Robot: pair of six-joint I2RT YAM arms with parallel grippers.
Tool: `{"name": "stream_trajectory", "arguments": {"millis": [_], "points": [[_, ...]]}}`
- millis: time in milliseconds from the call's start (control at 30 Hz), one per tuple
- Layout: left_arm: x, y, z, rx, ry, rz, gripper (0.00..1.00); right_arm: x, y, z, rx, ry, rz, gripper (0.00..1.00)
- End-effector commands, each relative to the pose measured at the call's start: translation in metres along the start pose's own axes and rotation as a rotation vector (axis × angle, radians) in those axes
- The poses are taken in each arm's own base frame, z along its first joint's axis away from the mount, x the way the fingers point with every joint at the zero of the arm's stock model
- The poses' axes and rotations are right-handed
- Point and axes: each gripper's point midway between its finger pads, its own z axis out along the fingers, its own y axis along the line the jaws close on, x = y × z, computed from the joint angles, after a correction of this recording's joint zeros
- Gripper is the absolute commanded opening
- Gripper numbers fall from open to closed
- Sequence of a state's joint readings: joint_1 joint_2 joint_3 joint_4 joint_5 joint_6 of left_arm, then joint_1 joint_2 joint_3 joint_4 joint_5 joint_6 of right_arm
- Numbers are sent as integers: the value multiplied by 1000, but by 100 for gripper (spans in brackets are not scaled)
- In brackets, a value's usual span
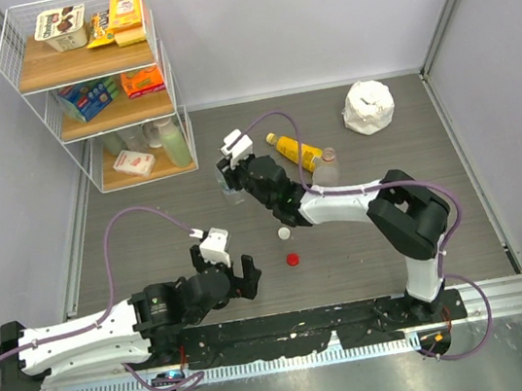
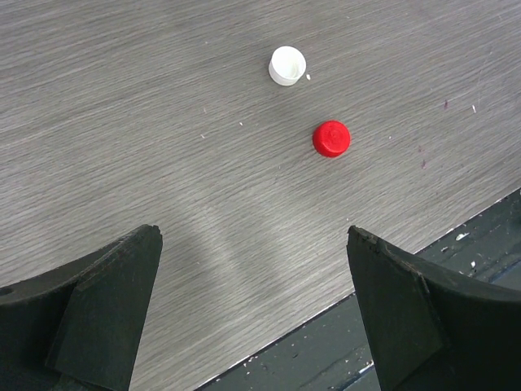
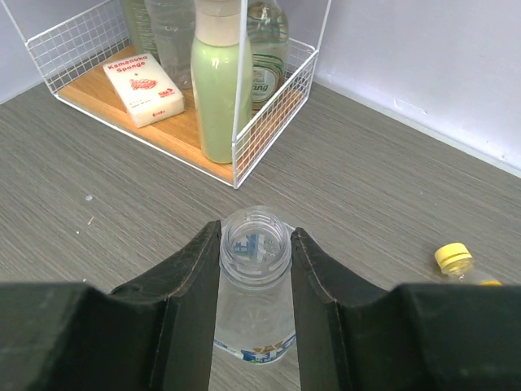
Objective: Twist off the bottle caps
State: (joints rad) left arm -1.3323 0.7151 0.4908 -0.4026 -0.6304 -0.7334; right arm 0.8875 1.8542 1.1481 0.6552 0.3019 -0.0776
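we pinch the uncapped blue-white bottle (image 3: 254, 326) at its neck in the right claw (image 3: 255, 236), likely to steady it | left claw (image 2: 252, 236) spread above tabletop (image 2: 122, 122) near loose red cap (image 2: 331, 138) and white cap (image 2: 286, 65) | yellow cap (image 3: 453, 257) not yet off

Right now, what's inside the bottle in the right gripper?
The bottle, clamped by the right gripper, is uncapped, and through its mouth it looks empty. The fingers cover its sides, so the lower part is uncertain.

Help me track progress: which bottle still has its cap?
The yellow-orange bottle, lying down, yellow cap on. The clear bottle in the right gripper is open-necked; red cap and white cap lie loose.
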Motion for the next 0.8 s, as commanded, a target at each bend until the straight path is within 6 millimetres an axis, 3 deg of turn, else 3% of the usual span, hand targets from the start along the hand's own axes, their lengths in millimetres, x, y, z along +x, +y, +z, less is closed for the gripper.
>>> {"name": "stream_trajectory", "arguments": {"millis": [0, 33, 233, 333, 533, 567, 767], "points": [[-5, 6, 0, -34, -26, -14, 100, -18, -7, -4, 45, -45, 27, 39], [-4, 5, 0, -32, -23, -14, 100, -19, -7, -4, 44, -45, 39, 46], [-3, 4, 1, -31, -14, -20, 100, -33, -6, -11, 30, -51, 73, 66], [-1, 3, 1, -29, -8, -19, 100, -50, -7, -17, 26, -71, 89, 75], [-1, 2, 2, -28, -4, -26, 100, -89, -10, -34, 3, -97, 134, 81], [0, 2, 2, -27, -3, -26, 100, -104, -10, -40, -6, -119, 142, 81], [4, -3, 4, -10, 17, -29, 100, -127, -19, -67, -25, -96, 160, 84]]}}
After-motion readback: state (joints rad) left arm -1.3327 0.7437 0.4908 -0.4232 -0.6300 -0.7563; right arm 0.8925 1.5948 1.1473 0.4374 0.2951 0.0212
